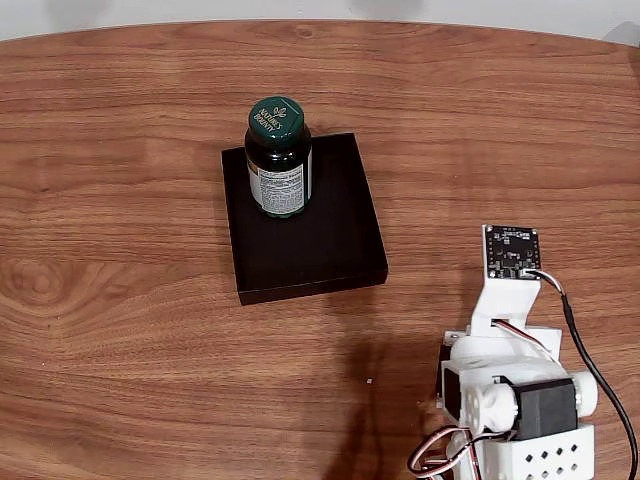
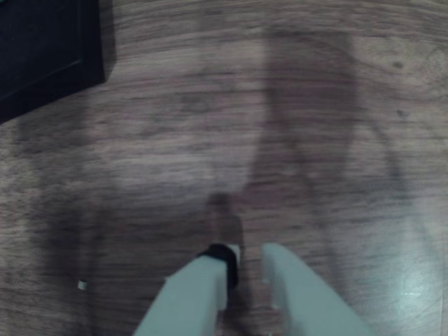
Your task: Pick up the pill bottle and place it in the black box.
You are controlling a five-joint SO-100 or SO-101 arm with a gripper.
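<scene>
Fixed view bright and sharp, wrist view dim, blurred, soft arm shadows

Bare table point(image 1: 150, 330) around black box point(image 1: 330, 240), pill bottle point(image 1: 279, 160) upright at its far-left corner

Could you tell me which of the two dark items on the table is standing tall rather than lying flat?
The pill bottle with its green cap stands upright inside the black box, which is a flat, low-walled tray resting on the table.

pill bottle point(image 1: 278, 157) upright in black box point(image 1: 320, 235), far-left part; box mid-bench point(image 1: 120, 330); arm point(image 1: 515, 400) near-right, fixed view
</scene>
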